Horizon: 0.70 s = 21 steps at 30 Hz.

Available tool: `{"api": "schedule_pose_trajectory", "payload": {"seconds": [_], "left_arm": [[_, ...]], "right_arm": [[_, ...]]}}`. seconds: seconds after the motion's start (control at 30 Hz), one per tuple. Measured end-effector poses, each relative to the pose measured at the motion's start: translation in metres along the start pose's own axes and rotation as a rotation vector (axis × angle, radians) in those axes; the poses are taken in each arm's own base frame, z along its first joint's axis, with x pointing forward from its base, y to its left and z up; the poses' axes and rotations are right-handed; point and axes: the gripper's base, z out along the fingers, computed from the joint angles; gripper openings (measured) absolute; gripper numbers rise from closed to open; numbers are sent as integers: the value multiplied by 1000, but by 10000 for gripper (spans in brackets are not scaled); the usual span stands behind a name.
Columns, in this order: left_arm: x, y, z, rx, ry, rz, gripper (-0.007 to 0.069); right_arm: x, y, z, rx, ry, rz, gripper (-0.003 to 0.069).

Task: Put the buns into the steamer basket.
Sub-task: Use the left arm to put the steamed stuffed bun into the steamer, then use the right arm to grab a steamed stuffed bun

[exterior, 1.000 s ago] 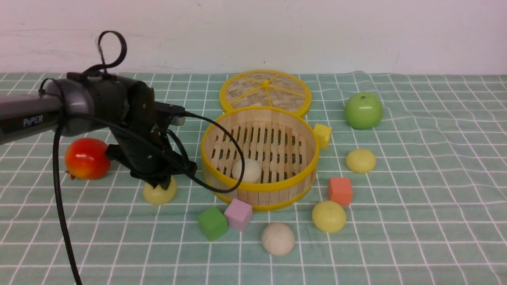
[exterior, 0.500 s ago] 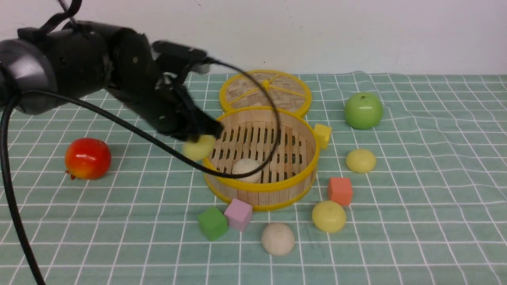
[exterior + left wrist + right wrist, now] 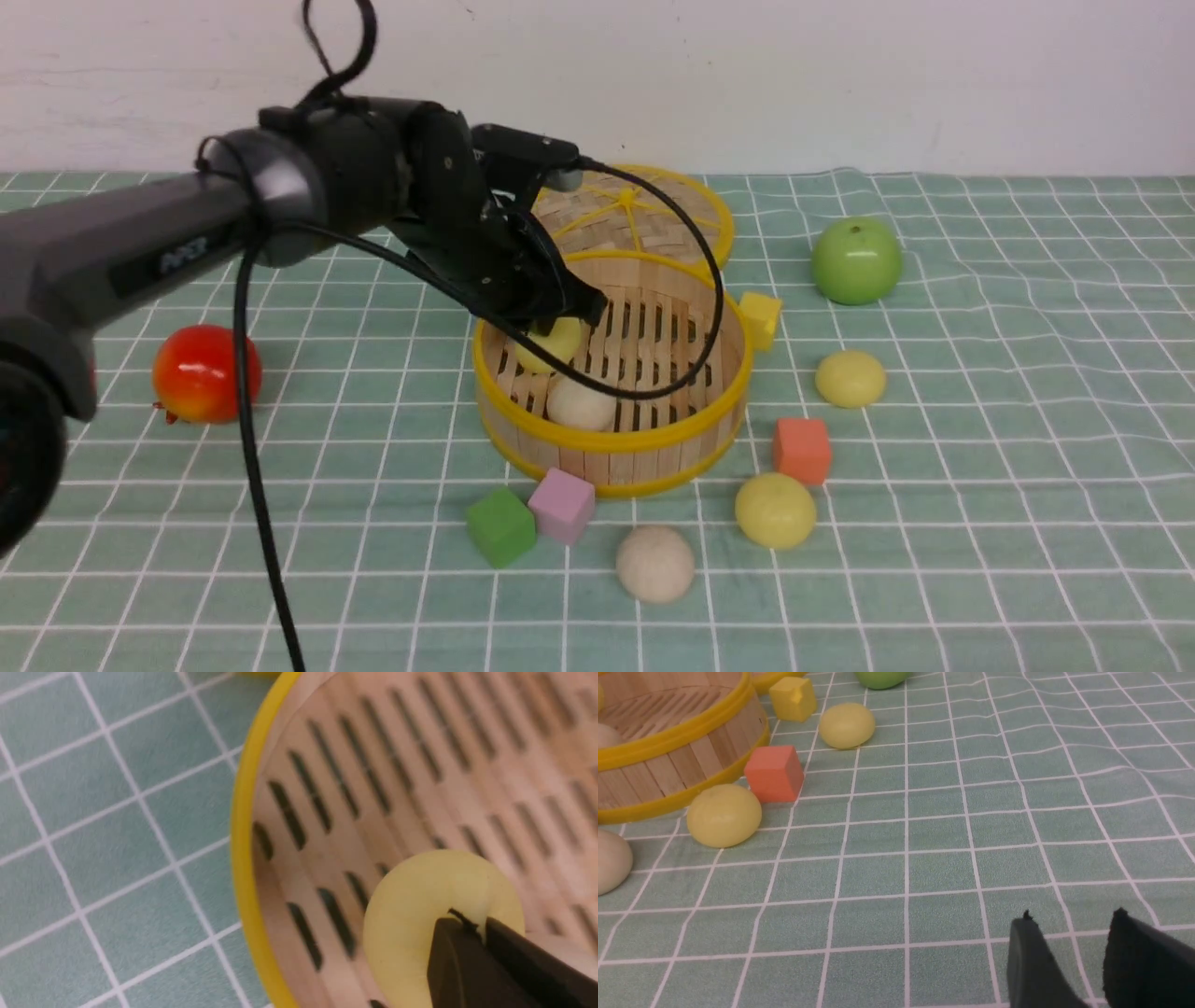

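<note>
From where I stood, the job looked under halfway done. The left gripper (image 3: 560, 322) was pinched shut on the crown of a pale yellow bun (image 3: 551, 343), which hung from its tips inside the ring of the steamer basket (image 3: 611, 439), above the slatted floor and close to the wall on the robot's left. The left wrist view showed the two dark fingers nearly together on the top of that bun, with the slats beneath it. I could not tell whether the bun was touching the floor.

Just below the gripper and a little toward the robot, an off-white bun (image 3: 579, 403) lay on the basket floor. I counted that one as done, and the yellow one as nearly done, needing only to be let go.

Three buns lay out on the checked cloth (image 3: 980, 523), all off to that gripper's right and past the basket wall. These were a yellow bun (image 3: 850, 378) farthest out, a second yellow bun (image 3: 775, 510) nearer the robot, and a beige bun (image 3: 655, 563) nearest of all.

The right gripper (image 3: 1071, 919) hung low over bare cloth, its jaws apart with nothing between them. The three loose buns lay ahead of it.

As for writing, the left arm (image 3: 121, 252) carried pale lettering on its sleeve, too blurred to read. I saw no other labels.
</note>
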Motion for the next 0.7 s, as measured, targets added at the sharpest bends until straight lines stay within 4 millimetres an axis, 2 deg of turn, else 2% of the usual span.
{"api": "schedule_pose_trajectory", "payload": {"seconds": [0.17, 0.3, 0.4, 0.43, 0.47, 0.6, 0.63, 0.67, 0.7], "left_arm": [[7, 6, 16, -55, 38, -33, -13], [7, 11, 17, -111, 39, -42, 0], [6, 12, 15, -126, 45, -47, 45], [4, 12, 13, -129, 50, -55, 87], [3, 12, 12, -129, 47, -55, 87], [-13, 7, -14, -125, 25, -102, 288], [-15, 6, -16, -124, 19, -103, 297], [-22, 2, -31, -114, -1, -117, 356], [-25, -2, -42, -105, -14, -119, 384]], "right_arm": [[0, 0, 0, 0, 0, 0, 239], [0, 0, 0, 0, 0, 0, 239], [0, 0, 0, 0, 0, 0, 239], [0, 0, 0, 0, 0, 0, 239], [0, 0, 0, 0, 0, 0, 239], [0, 0, 0, 0, 0, 0, 239], [0, 0, 0, 0, 0, 0, 239], [0, 0, 0, 0, 0, 0, 239], [0, 0, 0, 0, 0, 0, 239]]}}
